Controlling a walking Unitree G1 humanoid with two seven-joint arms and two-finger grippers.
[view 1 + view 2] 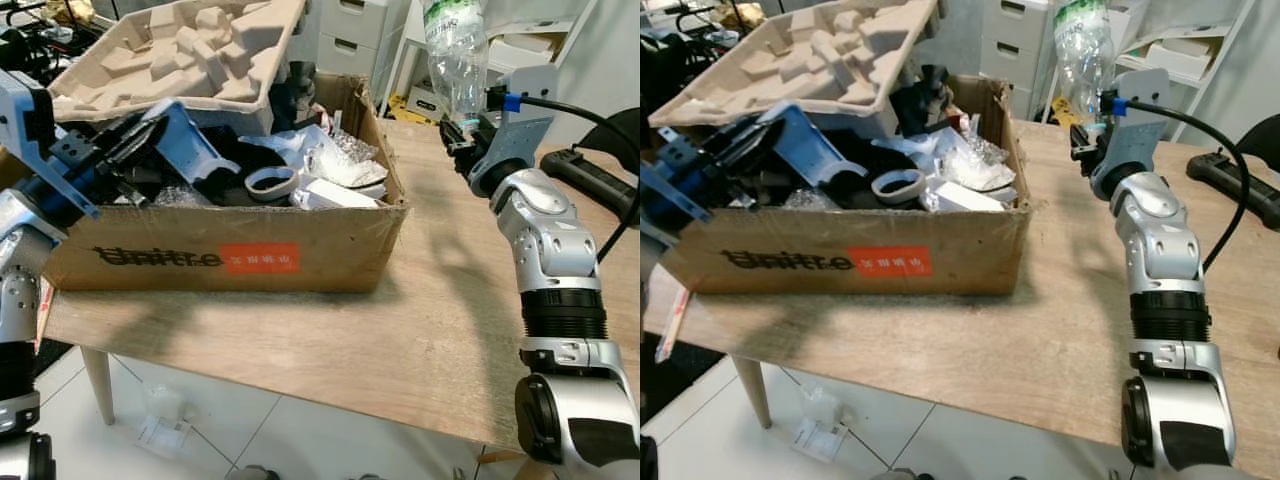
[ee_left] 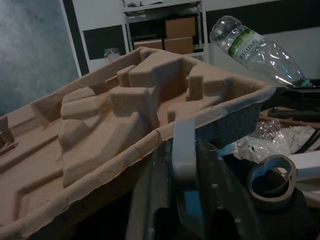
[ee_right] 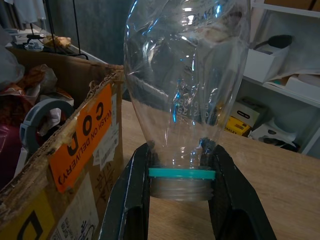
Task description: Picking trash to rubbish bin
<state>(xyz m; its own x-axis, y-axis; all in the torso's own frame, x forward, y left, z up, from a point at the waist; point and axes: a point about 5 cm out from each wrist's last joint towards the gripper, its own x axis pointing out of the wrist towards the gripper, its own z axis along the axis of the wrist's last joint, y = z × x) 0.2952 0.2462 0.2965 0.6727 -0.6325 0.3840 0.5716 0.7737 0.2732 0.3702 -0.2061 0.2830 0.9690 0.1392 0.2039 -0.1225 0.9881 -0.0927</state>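
Bottle [image 1: 455,55], clear plastic, crushed, upper right of frame, held neck-down above desk [image 1: 420,300], just right of cardboard box [image 1: 230,255]. Right gripper [image 3: 181,186] clenched on bottle neck, teal ring between fingers. Box crammed: pulp tray [image 1: 190,50] across top, tape roll [image 1: 270,182], plastic wrap. Left gripper [image 1: 130,145] at left of frame over box clutter; fingers, cannot tell. Risk: grip only at neck, bottle top-heavy, may swing or slip. Box overfull, so dropped bottle could bounce off heap, roll onto desk or floor.
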